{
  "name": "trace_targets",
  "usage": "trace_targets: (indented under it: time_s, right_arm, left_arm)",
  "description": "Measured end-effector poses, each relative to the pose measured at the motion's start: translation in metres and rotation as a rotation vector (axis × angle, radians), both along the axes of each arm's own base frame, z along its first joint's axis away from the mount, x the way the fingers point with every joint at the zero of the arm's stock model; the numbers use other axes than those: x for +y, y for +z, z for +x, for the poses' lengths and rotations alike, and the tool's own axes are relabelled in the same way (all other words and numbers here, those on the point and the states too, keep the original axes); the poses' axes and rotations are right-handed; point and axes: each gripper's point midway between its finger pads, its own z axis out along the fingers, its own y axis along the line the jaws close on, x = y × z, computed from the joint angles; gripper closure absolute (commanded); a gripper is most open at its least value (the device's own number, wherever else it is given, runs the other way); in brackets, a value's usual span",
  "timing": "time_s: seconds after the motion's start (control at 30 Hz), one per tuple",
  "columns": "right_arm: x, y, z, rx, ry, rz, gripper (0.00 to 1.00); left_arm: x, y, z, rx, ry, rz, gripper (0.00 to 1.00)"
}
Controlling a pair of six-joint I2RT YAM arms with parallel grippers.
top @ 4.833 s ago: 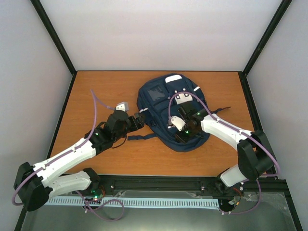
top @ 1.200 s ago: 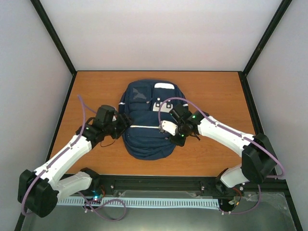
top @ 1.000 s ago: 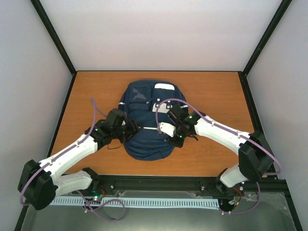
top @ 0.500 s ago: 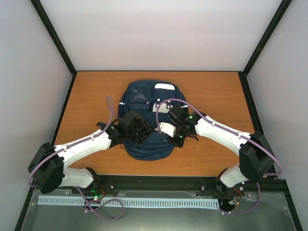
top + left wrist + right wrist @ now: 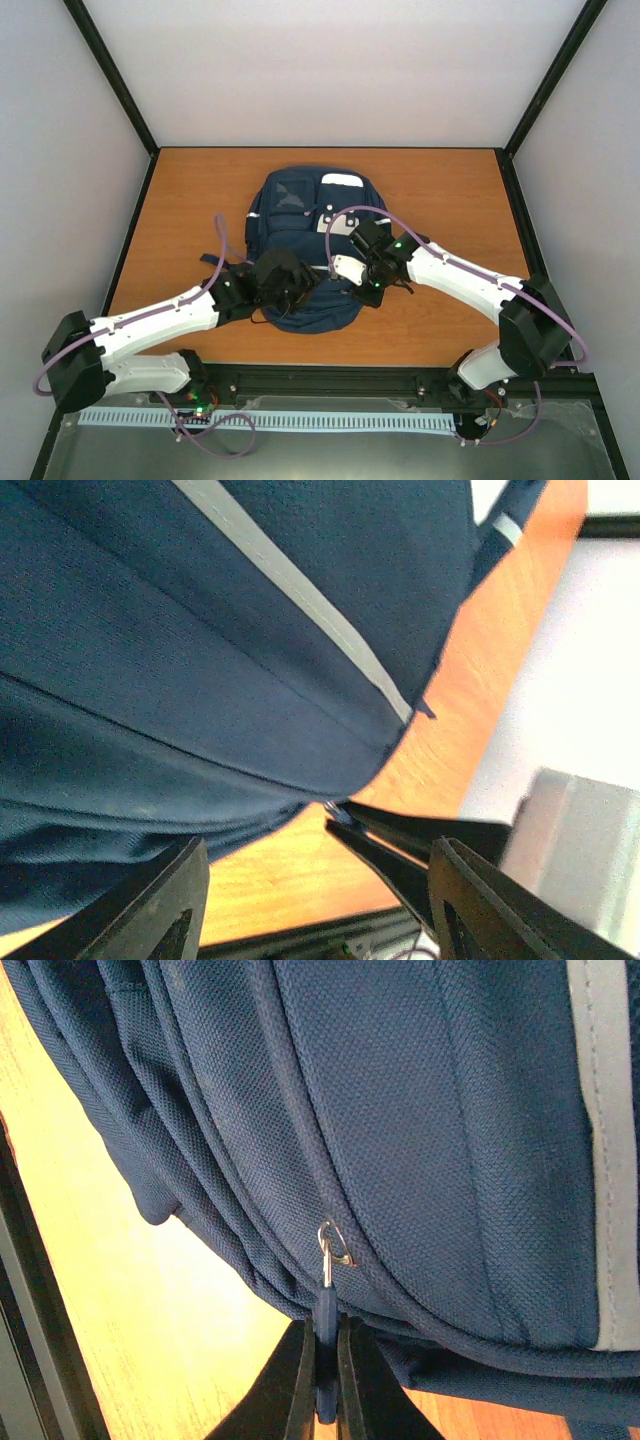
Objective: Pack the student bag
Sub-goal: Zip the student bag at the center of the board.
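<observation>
On the left, the left hand (image 5: 315,880) has swung in over the last second from the bag's left flank to its near-left corner. Its fingers are spread with nothing between them; the wrist view shows navy cloth just ahead and bare bench (image 5: 200,200) beneath.

At mid-bench the bag (image 5: 300,215) lies flat, front pockets up, its top toward the far wall. It has held that spot through the last second, after being turned and shifted left a few seconds ago.

On the right, the right hand (image 5: 325,1380) has hardly moved over the last second: it stays pressed together on the zip pull (image 5: 327,1310) at the bag's near-right edge, with the zip line above it closed.

By my reading, the left hand is coming to pin the cloth so the right can draw the zip open. Packing itself is not yet begun, and nothing to pack is in view.
</observation>
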Motion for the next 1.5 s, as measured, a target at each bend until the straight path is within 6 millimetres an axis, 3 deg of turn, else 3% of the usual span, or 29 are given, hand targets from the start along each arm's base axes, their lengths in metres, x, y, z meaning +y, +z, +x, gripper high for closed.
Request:
trace_targets:
  time_s: [0.13,0.4,0.5,0.7,0.83,1.13,1.5]
  right_arm:
    - [0.0,-0.001,0.0,0.0,0.0,0.001,0.97]
    - [0.0,-0.001,0.0,0.0,0.001,0.003,0.97]
    - [0.0,-0.002,-0.001,0.002,0.001,0.003,0.97]
    - [-0.001,-0.003,-0.001,-0.001,0.0,0.001,0.97]
    - [-0.002,-0.002,-0.001,-0.013,-0.002,0.005,0.97]
    - [-0.013,-0.01,0.005,-0.032,-0.026,0.0,0.97]
    - [-0.049,-0.012,0.042,-0.042,-0.145,0.007,0.97]
  left_arm:
    - [0.008,-0.015,0.004,0.014,0.055,0.036,0.37]
    - [0.004,-0.037,0.014,0.029,0.098,0.061,0.43]
    - [0.001,-0.039,0.017,0.024,0.107,0.058,0.53]
    - [0.001,-0.047,0.02,0.029,0.121,0.074,0.85]
    - [0.0,-0.046,0.021,0.029,0.133,0.065,0.98]
    - [0.004,-0.037,0.022,0.011,0.15,0.046,0.99]
    - [0.006,-0.036,0.021,0.005,0.15,0.046,0.99]
